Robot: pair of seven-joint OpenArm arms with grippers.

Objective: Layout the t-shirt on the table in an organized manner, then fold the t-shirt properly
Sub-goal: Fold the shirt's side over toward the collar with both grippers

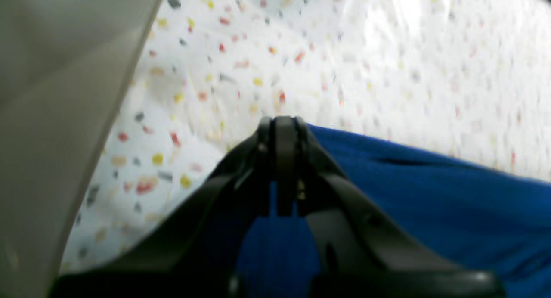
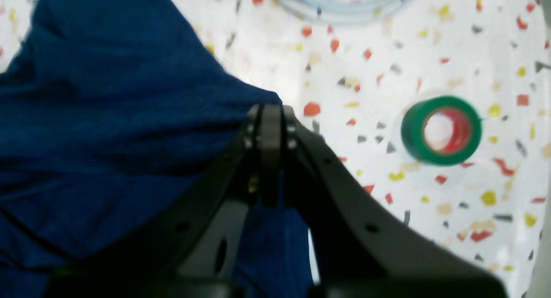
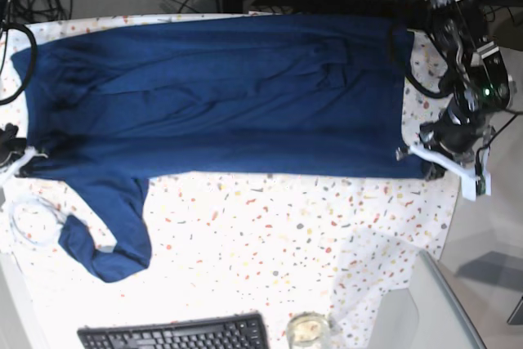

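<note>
Left gripper [image 1: 284, 122], seen from its wrist camera, pinches one t-shirt [image 1: 430, 194] edge, jaws closed, cloth trailing right over the speckled table [image 1: 344, 52].

Right gripper [image 2: 270, 110], in its own wrist view, clamps another edge of that shirt, cloth spreading left; one green tape roll [image 2: 441, 131] lies near.

From the base view, the single shirt stretches lengthwise between both arms, each holding one end, one sleeve [image 3: 110, 234] hanging loose toward one keyboard [image 3: 176, 334].

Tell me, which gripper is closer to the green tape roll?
Right. The right gripper pinches the t-shirt edge with the green tape roll just beside it; the left gripper holds the shirt's opposite end, with no tape in its view.
</note>
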